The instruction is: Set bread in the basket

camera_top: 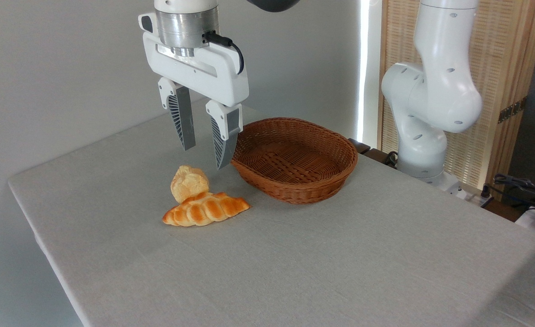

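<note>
Only one camera angle here, looking across the table (340, 272), which has a light grey cloth over it. The hand (203, 156) hangs in the air above the table with its two ribbed fingers (182, 120) spread apart and pointing down, nothing between them. It sits up above and a bit behind the bread (188, 182), not touching it.

The bread is that small pale lumpy bun on the table, left of the basket (294, 159) and clearly outside it. Right in front of the bun, touching it, lies a braided pastry (206, 209), more orange and glossy, stretched out sideways.

The basket is a brown wicker oval with a thick rim, sitting on the table just right of the hand. The right finger's tip overlaps the basket's left rim in the picture, but I can't tell if it's actually close to it or just lines up that way. Inside the basket you only see the woven bottom.

The white arm's base (426, 113) stands at the far right edge of the table, with a slatted wooden screen (503, 68) behind it.
</note>
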